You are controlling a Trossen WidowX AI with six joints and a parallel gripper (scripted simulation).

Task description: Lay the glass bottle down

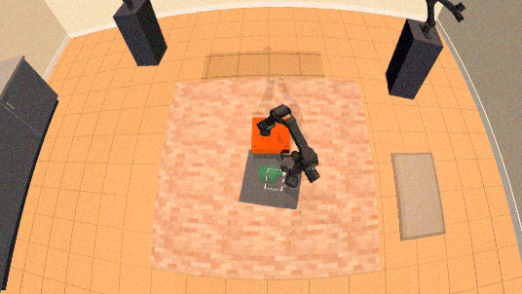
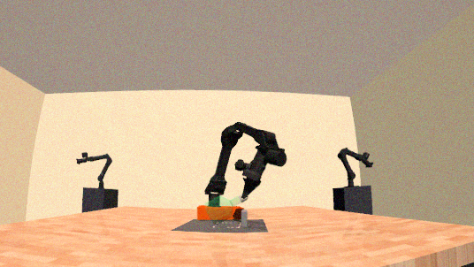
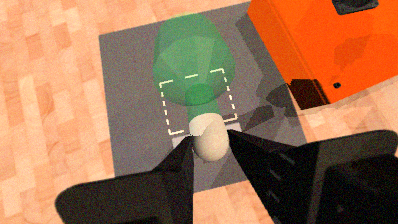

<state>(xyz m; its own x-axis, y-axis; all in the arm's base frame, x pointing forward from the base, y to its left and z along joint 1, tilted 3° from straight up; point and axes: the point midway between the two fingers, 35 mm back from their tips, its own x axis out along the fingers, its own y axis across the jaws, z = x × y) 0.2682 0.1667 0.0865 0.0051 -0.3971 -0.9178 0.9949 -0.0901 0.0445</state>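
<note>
The glass bottle (image 1: pixel 263 173) (image 2: pixel 219 209) (image 3: pixel 192 57) has a translucent green body and a pale neck end. My gripper (image 1: pixel 285 174) (image 2: pixel 244 199) (image 3: pixel 209 137) is shut on its neck end. The bottle is tilted, its neck sloping up to the fingers, and looks held above the dark mat (image 1: pixel 248 194) (image 2: pixel 186 227) (image 3: pixel 130 155). In the wrist view the body covers part of the dashed outline (image 1: pixel 274 189) (image 3: pixel 171 133) and extends beyond its far side. The grey U-shaped rest (image 2: pixel 244 218) (image 3: pixel 181 143) stands below the neck and fingers, partly hidden in the wrist view.
The orange base block (image 1: pixel 263 146) (image 2: pixel 203 213) (image 3: pixel 280 45) of my arm stands beside the mat, close to the bottle in the top view. Two dark pedestals (image 1: pixel 146 36) (image 1: pixel 414 60) carrying other arms stand far back, away from the mat.
</note>
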